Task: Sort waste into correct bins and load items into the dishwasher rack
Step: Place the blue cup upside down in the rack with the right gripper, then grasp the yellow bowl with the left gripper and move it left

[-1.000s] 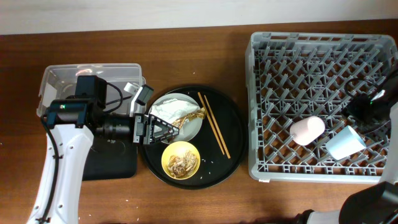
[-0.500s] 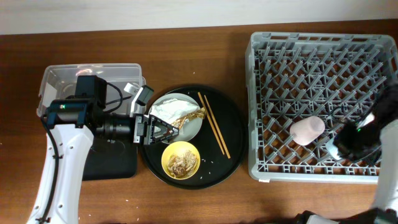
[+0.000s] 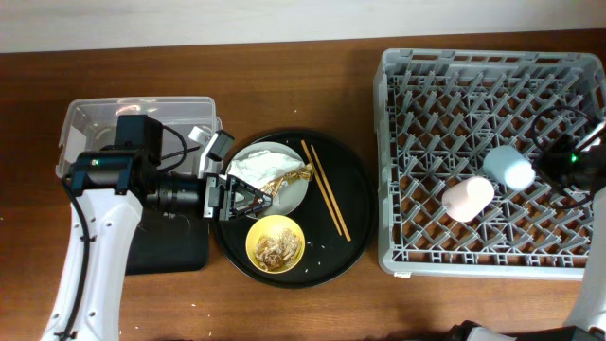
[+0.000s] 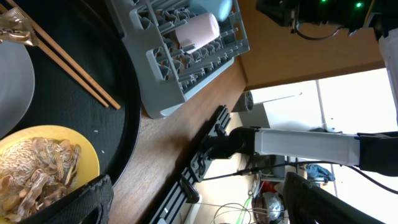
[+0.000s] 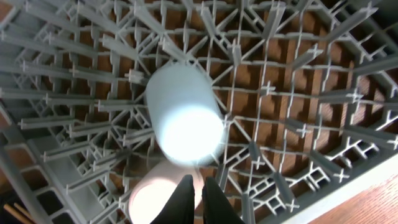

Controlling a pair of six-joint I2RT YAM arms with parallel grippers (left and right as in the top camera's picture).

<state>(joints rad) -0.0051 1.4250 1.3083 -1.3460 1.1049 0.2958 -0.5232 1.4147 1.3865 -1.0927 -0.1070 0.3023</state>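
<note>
**Right arm.** The right gripper has its jaws drawn almost together, with only a thin slit between them, and they hold nothing. The light blue cup sits just beyond the fingertips, ahead of the jaws and not between them. It rests among the pegs of the dishwasher rack. The pink cup lies directly under the fingertips, just beside the blue one.

**Handling.** Judge the light blue cup to be light, rigid and smooth-walled. It is likely to slip or roll if it is pinched on its curved side. Take it across the rim, with one finger inside and one outside, or span the body near the wider end.

**Orientation.** The cup is not upright. It lies tilted on the pegs, with its long axis running from ahead-left of the jaws back toward the fingertips. The wrist view is blurred, so it cannot be determined which end is the mouth.

**Left arm.** The left gripper has its jaws spread wide and empty. The foil wrapper lies just ahead of them on the plate.
</note>
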